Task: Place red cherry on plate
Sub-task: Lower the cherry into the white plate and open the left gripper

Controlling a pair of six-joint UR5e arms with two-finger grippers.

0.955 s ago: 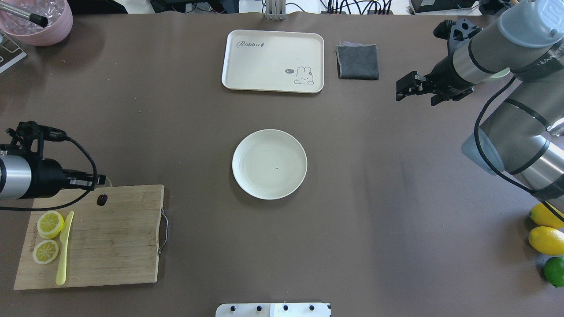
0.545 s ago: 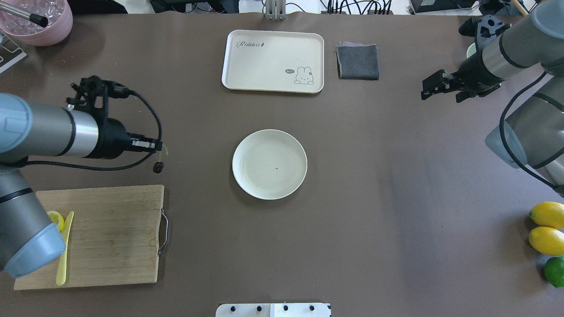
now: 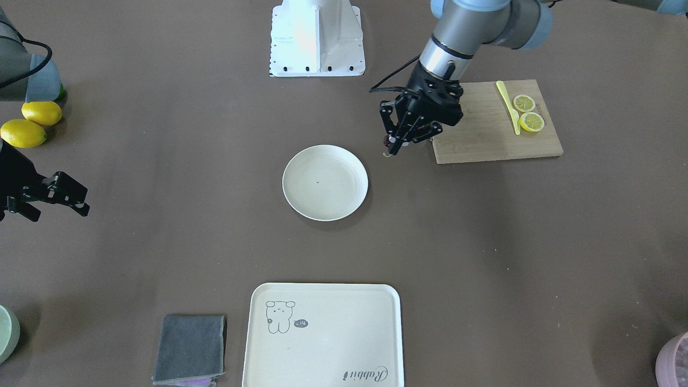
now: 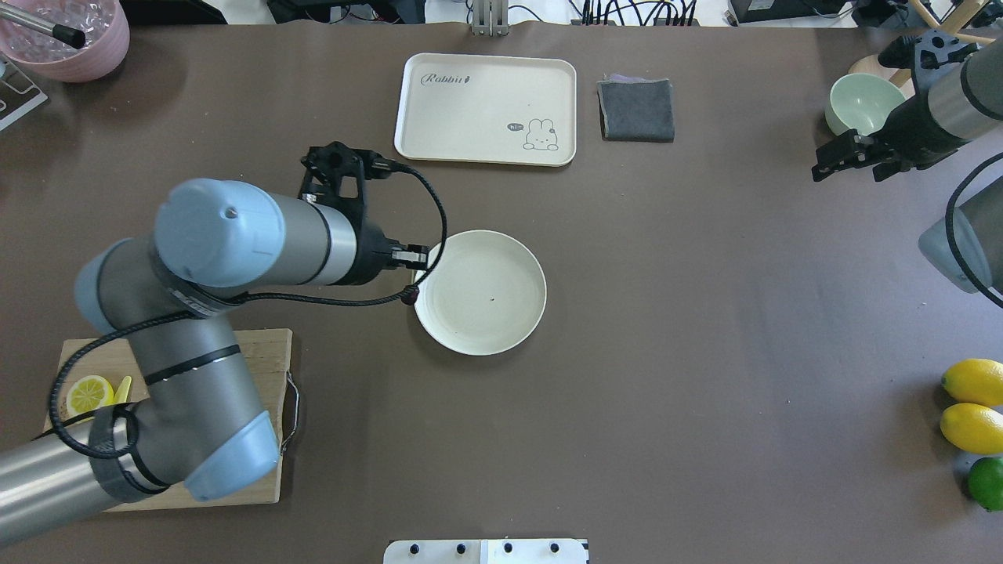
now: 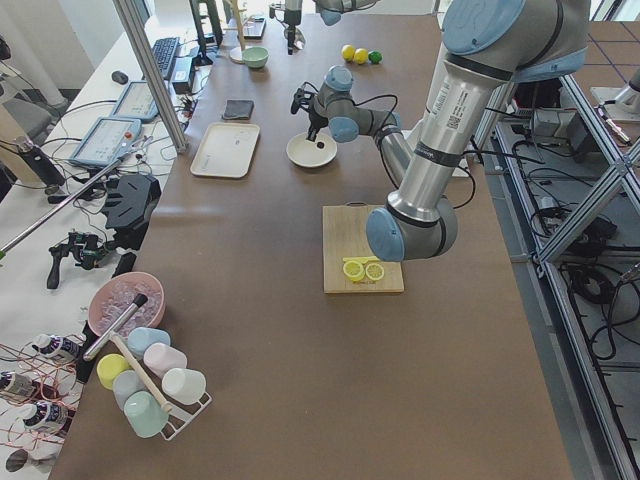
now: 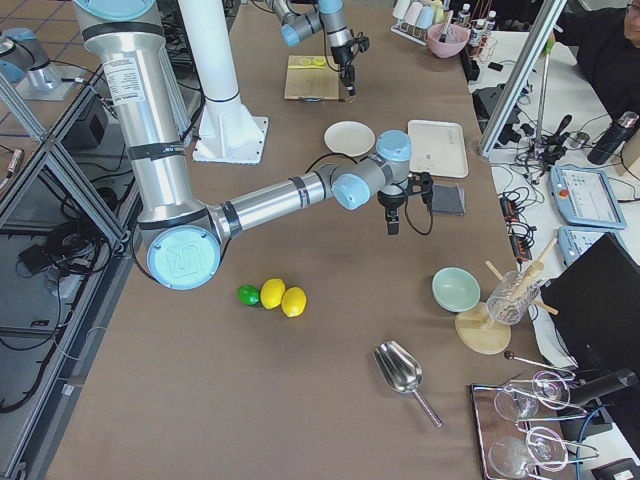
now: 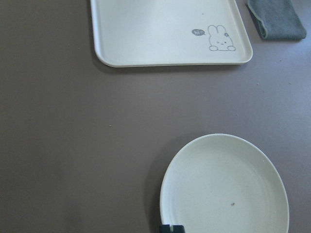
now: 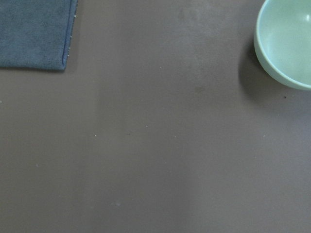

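Note:
The red cherry [image 4: 407, 296] is tiny and dark, and it hangs by its stem from my left gripper [image 4: 420, 258], which is shut on the stem. In the overhead view it sits right at the left rim of the round cream plate [image 4: 501, 266]. From the front, the cherry [image 3: 386, 141] hangs beside the plate [image 3: 325, 201], raised off the table below the left gripper [image 3: 396, 144]. The left wrist view has the plate [image 7: 223, 187] ahead of the closed fingertips [image 7: 171, 228]. My right gripper [image 4: 845, 172] is open and empty, far off at the right edge.
A rabbit-print tray [image 4: 486, 106] and a grey cloth [image 4: 636, 110] lie behind the plate. The wooden cutting board [image 4: 262, 376] with a lemon slice [image 4: 88, 394] is at front left. A mint bowl [image 4: 862, 102], lemons [image 4: 972, 384] and a pink bowl [image 4: 70, 39] line the edges.
My left arm has carried the cherry from above the cutting board rightward to the plate's left rim. The right arm has drawn back toward the right edge, uncovering the mint bowl.

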